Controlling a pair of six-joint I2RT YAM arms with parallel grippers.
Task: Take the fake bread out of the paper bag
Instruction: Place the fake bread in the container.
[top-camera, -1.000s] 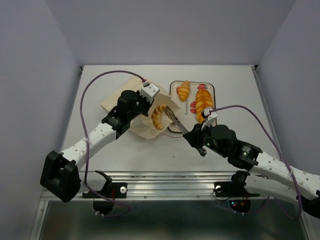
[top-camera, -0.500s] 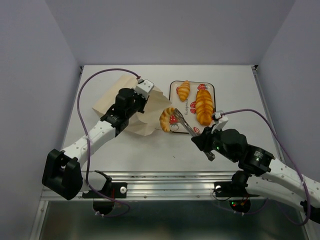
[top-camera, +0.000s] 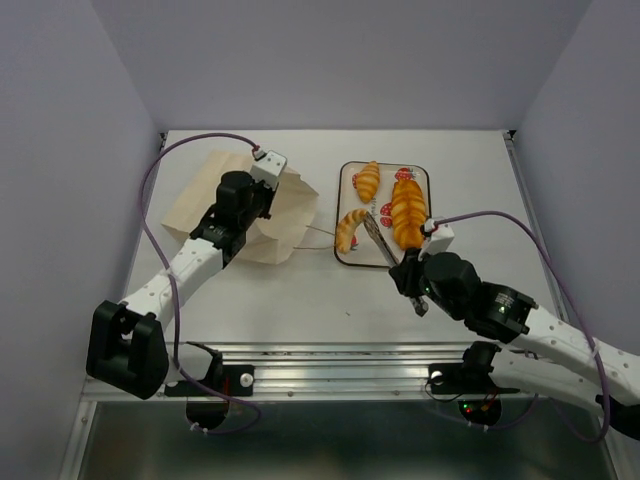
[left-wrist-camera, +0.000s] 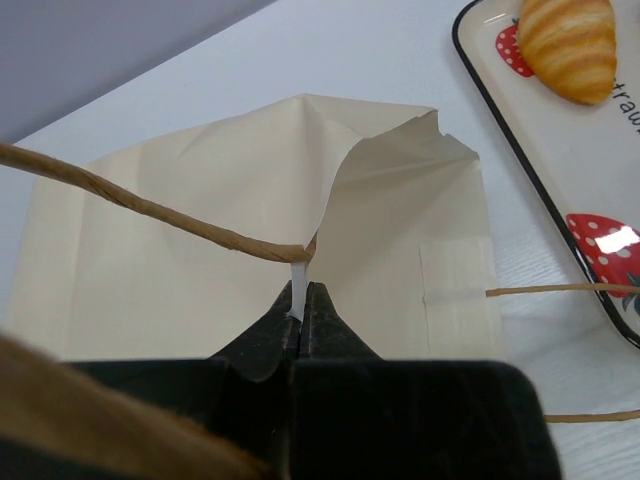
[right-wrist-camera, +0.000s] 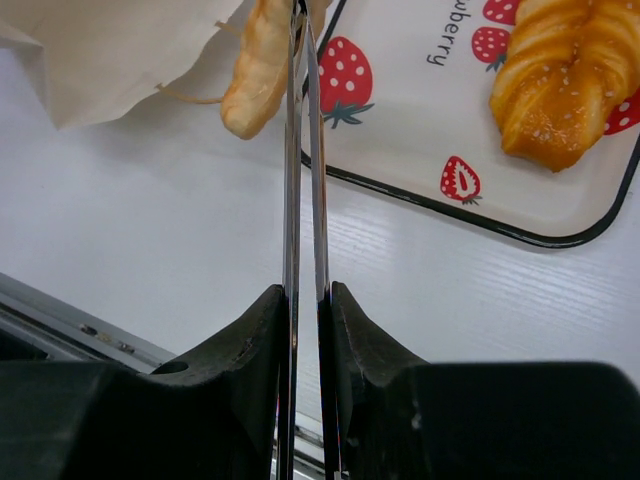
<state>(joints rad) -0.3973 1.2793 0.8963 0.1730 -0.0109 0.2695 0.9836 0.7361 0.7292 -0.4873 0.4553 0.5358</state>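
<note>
From above, we see the tongs in the right claw (top-camera: 395, 268) clamping the crescent croissant (top-camera: 349, 229) over the tray's (top-camera: 387, 182) left rim. The loaf (top-camera: 408, 208) and small croissant (top-camera: 368, 181) lie on that tray. At the left wrist, our left claw (left-wrist-camera: 300, 300) pinches the paper bag's (left-wrist-camera: 200, 260) edge. At the right wrist, the metal tongs squeeze the crescent.

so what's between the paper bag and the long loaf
Top view: the crescent croissant, held in tongs at the tray's left edge, separates paper bag from long loaf.
</note>
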